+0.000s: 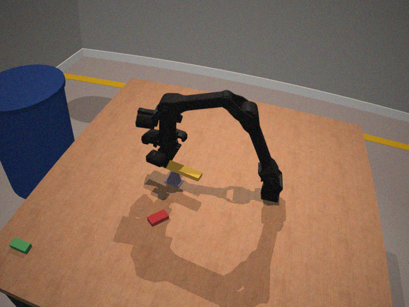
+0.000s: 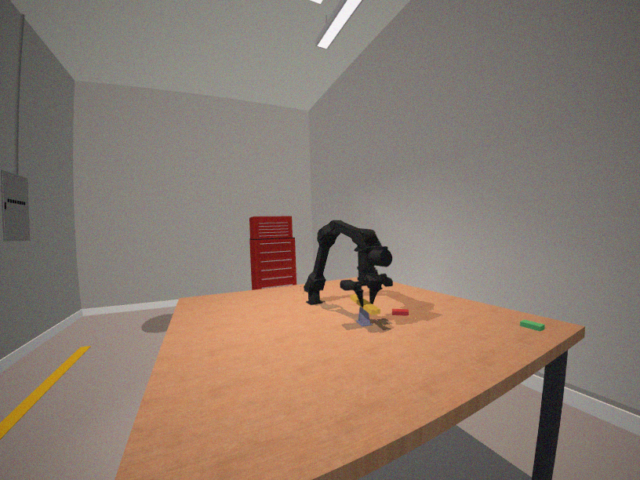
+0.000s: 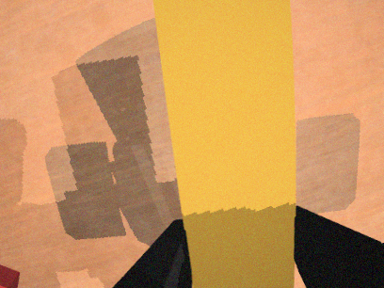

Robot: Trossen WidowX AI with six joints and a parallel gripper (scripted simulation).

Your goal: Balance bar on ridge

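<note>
The yellow bar (image 1: 189,171) (image 2: 371,309) (image 3: 231,118) is held above the table by my gripper (image 1: 169,163) (image 2: 366,303) (image 3: 236,225), which is shut on it with one finger on each long side. The blue-grey ridge (image 1: 174,179) (image 2: 364,318) stands on the table (image 1: 314,198) (image 2: 258,372) under the bar. In the top view the bar hides the ridge's top. Whether bar and ridge touch, I cannot tell. The ridge does not show in the wrist view. The bar's far end in the top view is partly hidden by the gripper.
A red block (image 1: 158,217) (image 2: 400,311) (image 3: 8,278) lies beside the ridge area. A green block (image 1: 20,245) (image 2: 532,325) lies near the table's edge. A blue barrel (image 1: 32,132) stands beside the table. A red tool chest (image 2: 273,258) stands beyond it.
</note>
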